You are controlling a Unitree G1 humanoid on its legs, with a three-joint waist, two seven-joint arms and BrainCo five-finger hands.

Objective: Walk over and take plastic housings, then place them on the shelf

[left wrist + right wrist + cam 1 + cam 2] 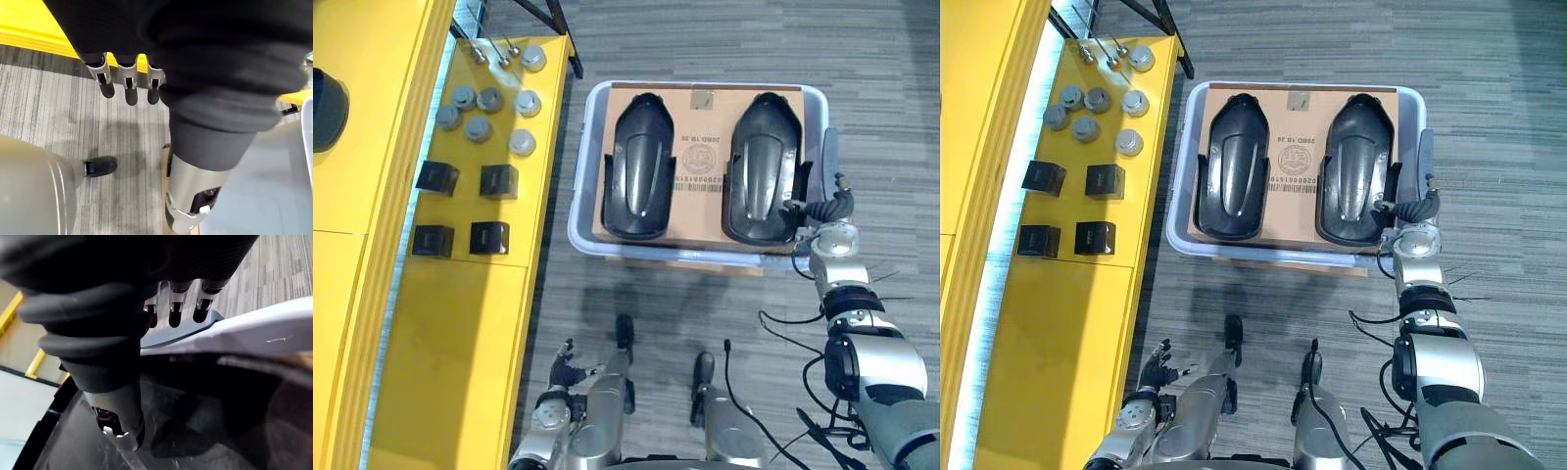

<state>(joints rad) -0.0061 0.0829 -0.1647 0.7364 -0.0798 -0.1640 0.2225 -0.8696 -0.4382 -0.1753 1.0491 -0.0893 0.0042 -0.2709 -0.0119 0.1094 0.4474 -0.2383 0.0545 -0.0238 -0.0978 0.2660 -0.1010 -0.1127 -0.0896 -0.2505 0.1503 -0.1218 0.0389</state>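
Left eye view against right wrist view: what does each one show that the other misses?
Left eye view: the yellow shelf with grey caps and black cubes, the left housing on cardboard, and the left hand hanging low. Right wrist view: close up, straight fingers of the right hand by the rim of the bin, thumb pointing down at the right housing. Both: right hand, right housing, bin and carpet.

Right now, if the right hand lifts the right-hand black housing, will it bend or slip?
Probably stiff: the right housing holds a moulded domed shape. Likely light, looking like a thin shell. Its glossy skin may slip in the right hand beside it.
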